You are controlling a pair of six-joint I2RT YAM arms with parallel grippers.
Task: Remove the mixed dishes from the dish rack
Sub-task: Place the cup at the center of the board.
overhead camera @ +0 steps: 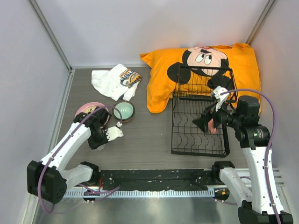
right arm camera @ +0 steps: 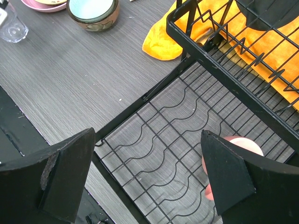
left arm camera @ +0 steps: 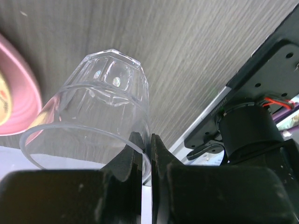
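Grey wood-grain tabletop fills the walled cell. The small clear glass (left arm camera: 105,93) hangs in the left gripper (left arm camera: 145,158), which is closed on the rim, one finger inside the wall and one outside. The glass is tilted, base pointing away from the gripper toward the tabletop; whether it touches down I cannot tell. The pink plate (left arm camera: 18,98) lies just beside the glass, and a green-lined brown bowl (overhead camera: 124,111) sits a little beyond it.

The right gripper (right arm camera: 147,154) hovers spread wide and empty over the black wire dish rack (right arm camera: 187,140). The pink mug (right arm camera: 236,142) lies in the rack partly hidden behind its right finger. An orange Mickey Mouse pillow (overhead camera: 201,65) lies under the far end of the rack.

As I judge it, a thin pinch on slick plastic or glass could let the glass swing or slip, and a tilted release could tip it against the plate. On the right, descending fingers could snag the wires and drag the rack.
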